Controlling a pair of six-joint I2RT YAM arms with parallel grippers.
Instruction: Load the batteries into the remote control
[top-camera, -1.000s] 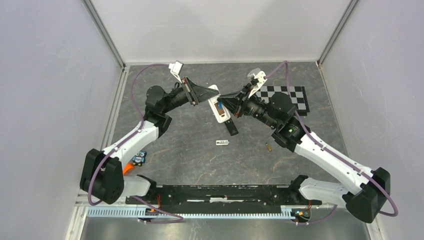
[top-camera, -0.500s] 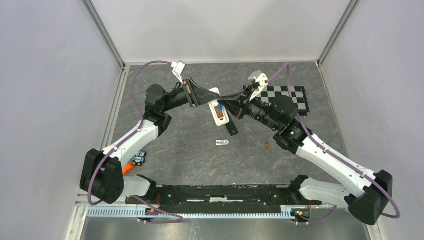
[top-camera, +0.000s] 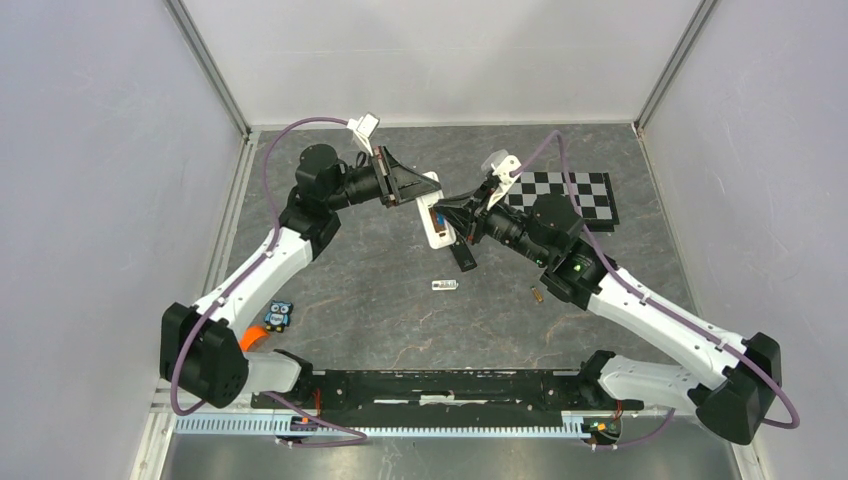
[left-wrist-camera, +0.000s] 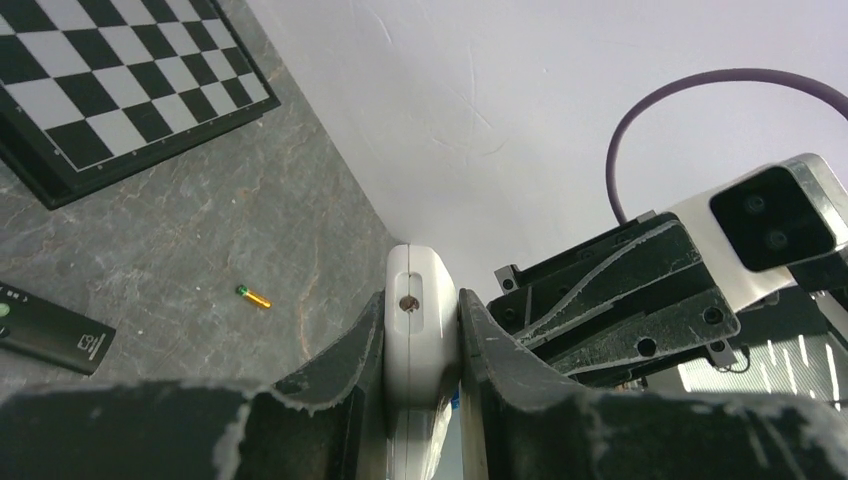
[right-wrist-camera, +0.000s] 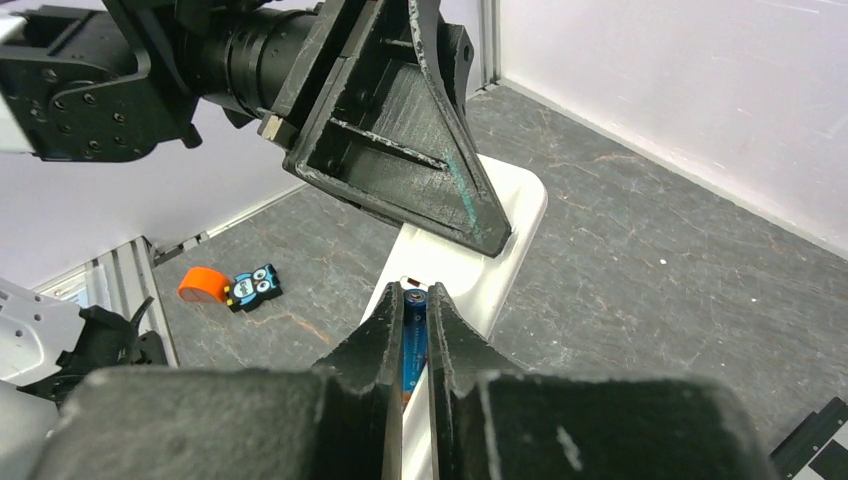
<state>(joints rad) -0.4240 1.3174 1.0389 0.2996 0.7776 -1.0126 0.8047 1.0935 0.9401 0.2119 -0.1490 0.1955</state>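
Note:
My left gripper (top-camera: 420, 190) is shut on one end of the white remote control (top-camera: 432, 218), holding it above the table. The left wrist view shows that remote (left-wrist-camera: 422, 330) pinched edge-on between my left gripper's (left-wrist-camera: 422, 300) fingers. A blue battery (right-wrist-camera: 413, 345) is clamped in my shut right gripper (right-wrist-camera: 414, 300), its tip at the open battery bay of the remote (right-wrist-camera: 505, 250). From above, the right gripper (top-camera: 449, 214) meets the remote from the right. A brownish-gold battery (top-camera: 536, 295) lies on the table, also visible from the left wrist (left-wrist-camera: 253, 297).
A black remote-like piece (top-camera: 463, 256) lies under the held remote, with a small silvery cylinder (top-camera: 445, 285) just nearer. The checkerboard mat (top-camera: 570, 195) is at the back right. An owl figure (top-camera: 278, 316) and an orange object (top-camera: 250, 338) sit near the left arm's base.
The left arm has swung its elbow toward the back and re-angled the remote. The right gripper has kept nearly in place with the blue battery, staying at the remote.

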